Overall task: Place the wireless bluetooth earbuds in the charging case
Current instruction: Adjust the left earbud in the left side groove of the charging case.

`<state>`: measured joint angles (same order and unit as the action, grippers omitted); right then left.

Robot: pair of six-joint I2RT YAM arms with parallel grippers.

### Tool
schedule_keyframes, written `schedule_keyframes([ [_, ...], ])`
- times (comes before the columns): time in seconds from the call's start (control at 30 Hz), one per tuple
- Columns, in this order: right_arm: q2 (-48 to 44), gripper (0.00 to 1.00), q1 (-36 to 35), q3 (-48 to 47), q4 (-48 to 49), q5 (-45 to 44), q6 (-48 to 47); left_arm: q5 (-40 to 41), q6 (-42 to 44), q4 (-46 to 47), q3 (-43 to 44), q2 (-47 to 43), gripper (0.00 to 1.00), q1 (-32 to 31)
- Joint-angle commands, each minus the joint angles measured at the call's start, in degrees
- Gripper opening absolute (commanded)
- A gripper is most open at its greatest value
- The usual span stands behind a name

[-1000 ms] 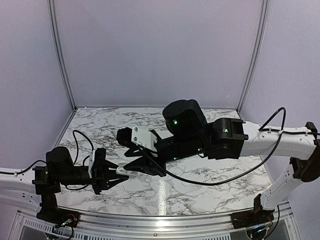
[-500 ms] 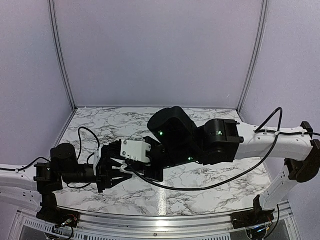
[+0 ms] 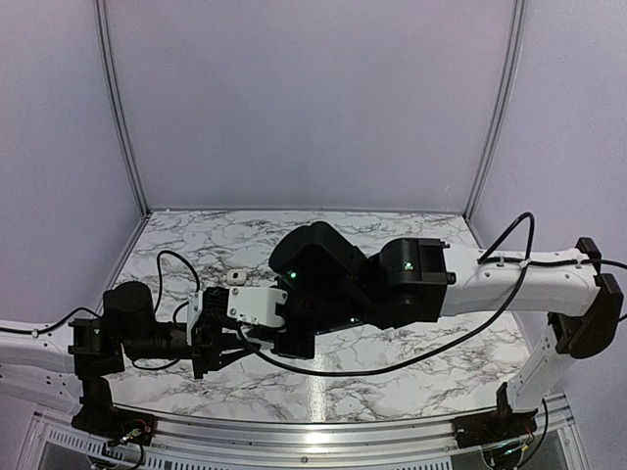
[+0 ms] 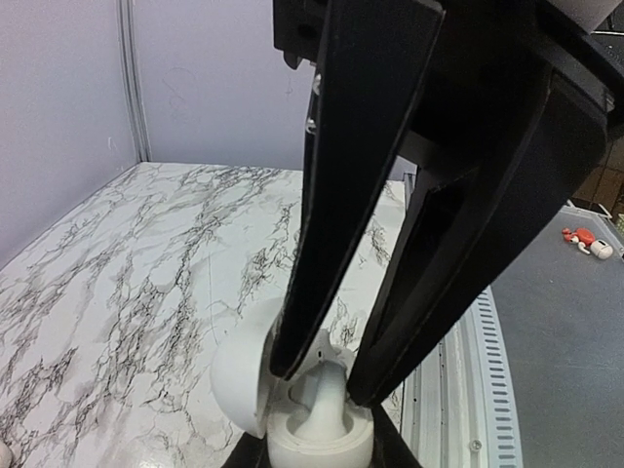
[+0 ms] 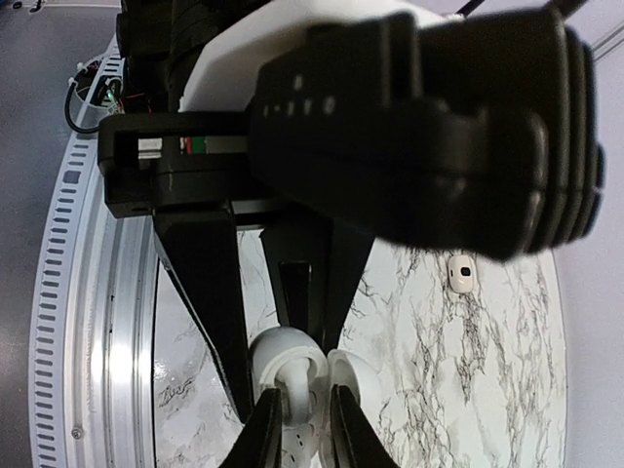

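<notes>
**First earbud held in the open case, second on the surface**

The charging case (image 4: 317, 441) is gripped at its base by the left fingers (image 5: 210, 292), which are closed on it. In the top view it is placed toward 8 o'clock of the marbled surface (image 3: 392, 392). Whether it touches the surface cannot be told. Its lid (image 4: 239, 375) is seen open, at 9 o'clock of the case body in the left wrist view.

The first earbud (image 4: 329, 390) is stood upright in the open body, with its lower end inside the recess. It is pinched on two sides by the right fingers (image 4: 341, 244), which are seen entering from 12 o'clock in that view and are closed on it. In the right wrist view the same earbud is framed between the two near fingertips at 6 o'clock, and the left fingers are seen behind it.

The second earbud (image 3: 235, 278) is seen lying on the surface, apart from the case. In the top view it is at about 12 o'clock of the meeting fingers. In the right wrist view it is at 2 o'clock of the case, and a dark spot is shown on it.

The right arm (image 3: 392, 289) is stretched across the surface from 3 o'clock, and the left arm (image 3: 127, 313) is extended from 8 o'clock. A metal rail (image 3: 323, 436) is seen along the near edge at 6 o'clock.
</notes>
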<state>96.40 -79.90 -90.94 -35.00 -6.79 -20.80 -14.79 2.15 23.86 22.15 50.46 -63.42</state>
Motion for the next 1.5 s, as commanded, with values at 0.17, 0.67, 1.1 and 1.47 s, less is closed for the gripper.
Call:
schedule_keyframes([
  [0.17,1.2,0.15,-0.5,-3.4,-1.8,-1.6,-0.5,0.1,1.1,-0.8,2.6,1.2,0.0,0.3],
  [0.67,-1.3,0.0,-0.5,2.9,5.8,-0.1,2.0,1.7,0.5,-0.5,1.5,-4.6,0.0,0.3],
  [1.1,-1.4,0.0,-0.3,8.5,13.6,4.7,5.6,1.3,-0.2,2.2,0.8,-7.4,0.0,0.3],
  [1.47,-2.0,0.0,1.8,11.0,16.5,9.8,7.5,1.5,-0.3,3.3,0.3,-9.5,0.0,0.3],
])
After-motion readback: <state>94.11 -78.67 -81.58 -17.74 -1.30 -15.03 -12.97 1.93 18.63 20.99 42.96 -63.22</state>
